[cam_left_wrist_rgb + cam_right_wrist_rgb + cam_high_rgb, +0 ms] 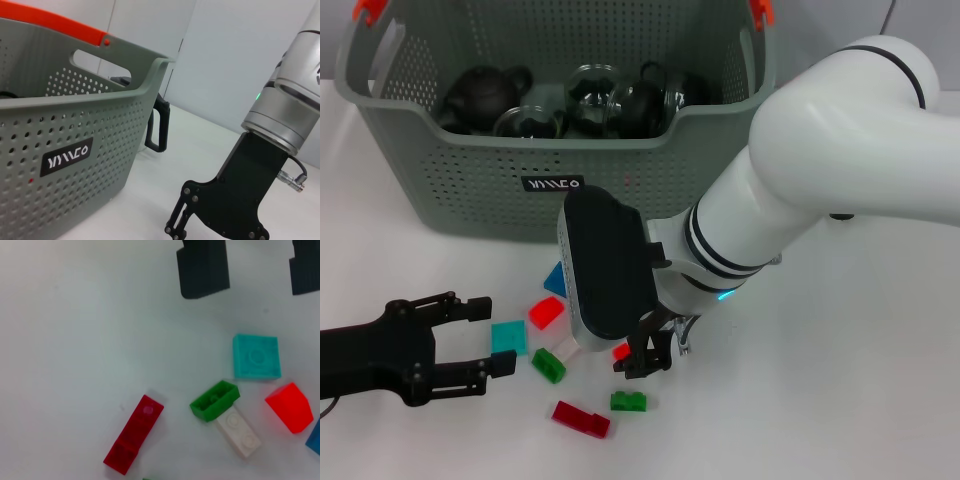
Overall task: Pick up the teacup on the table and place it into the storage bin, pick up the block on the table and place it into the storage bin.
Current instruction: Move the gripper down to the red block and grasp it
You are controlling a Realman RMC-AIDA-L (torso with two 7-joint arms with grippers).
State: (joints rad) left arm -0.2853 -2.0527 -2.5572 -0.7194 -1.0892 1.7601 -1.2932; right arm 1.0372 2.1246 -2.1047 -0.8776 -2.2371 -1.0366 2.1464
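The grey-green storage bin [470, 190] [75, 150] stands at the back. It holds dark teapots and a glass teacup [527, 121]. Loose blocks lie in front of it. My right gripper [638, 360] hangs over them, part open by a small red block [621, 351]. My left gripper [488, 335] lies low at the front left, open. A teal block [508, 337] [255, 356] sits just off its fingertips [202, 270]. The left wrist view shows the right gripper [220, 210] with its tips cut off.
On the table lie a red wedge [546, 312] [290, 406], a green block [548, 365] [215, 400], a white block [238, 432], a dark red bar [582, 418] [134, 434], another green block [628, 402] and a blue one [556, 280]. A black handle [159, 125] shows past the bin's corner.
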